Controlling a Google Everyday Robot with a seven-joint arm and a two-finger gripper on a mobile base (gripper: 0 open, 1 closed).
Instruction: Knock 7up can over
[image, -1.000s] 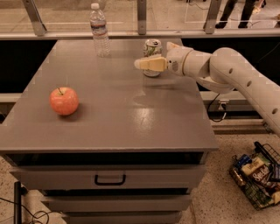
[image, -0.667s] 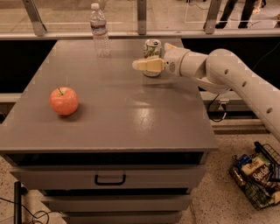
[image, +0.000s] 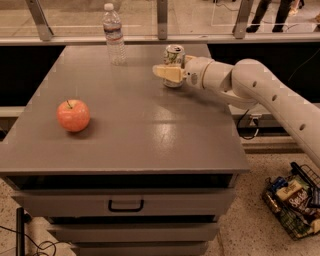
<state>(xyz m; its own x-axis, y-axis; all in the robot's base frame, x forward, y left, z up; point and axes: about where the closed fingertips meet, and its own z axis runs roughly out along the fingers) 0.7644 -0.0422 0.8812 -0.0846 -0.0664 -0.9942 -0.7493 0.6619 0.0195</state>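
The 7up can stands upright near the back right of the grey table top; its silver top and green and white label show. My gripper reaches in from the right on a white arm. It sits against the front of the can at its lower half and leaves the can's base in view.
A clear water bottle with a white cap stands at the back of the table, left of the can. A red apple lies at the front left. A wire basket of snacks sits on the floor at the right. Drawers are below the table top.
The gripper has barely shifted by the can. The can stays upright in the same spot.
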